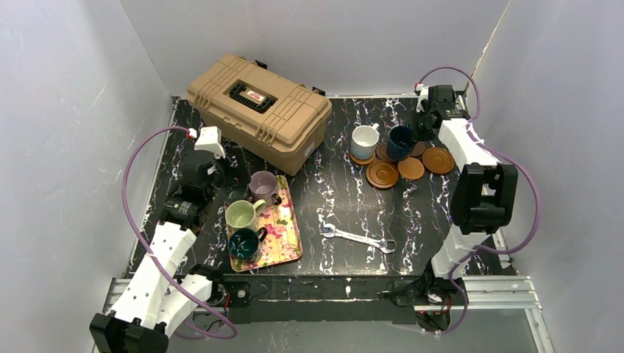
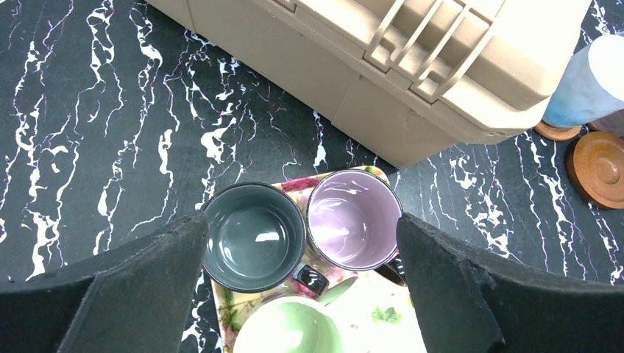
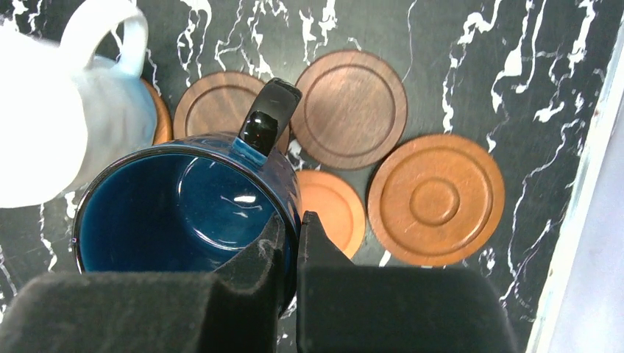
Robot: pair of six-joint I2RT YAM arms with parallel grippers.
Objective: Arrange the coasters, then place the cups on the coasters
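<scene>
My right gripper [image 3: 294, 229] is shut on the rim of the navy blue cup [image 3: 184, 213], one finger inside and one outside. It holds the cup over the coasters at the back right; whether the cup rests on one I cannot tell. Beside it stands the white cup [image 3: 51, 125] on a coaster [image 3: 159, 112]. Bare coasters lie around them: dark brown [image 3: 352, 109], brown [image 3: 215, 103], small orange [image 3: 335, 209] and large rimmed orange [image 3: 435, 198]. My left gripper [image 2: 302, 243] hangs open above the dark green cup [image 2: 254, 237], mauve cup [image 2: 353, 219] and pale green cup [image 2: 294, 327]. The teal cup [image 1: 244, 243] stands nearest on the same tray.
The floral tray [image 1: 283, 239] lies at the front left. A tan toolbox [image 1: 257, 110] fills the back left, close behind the tray. A steel wrench [image 1: 358, 238] lies in the middle front. Walls close in the table's sides and back.
</scene>
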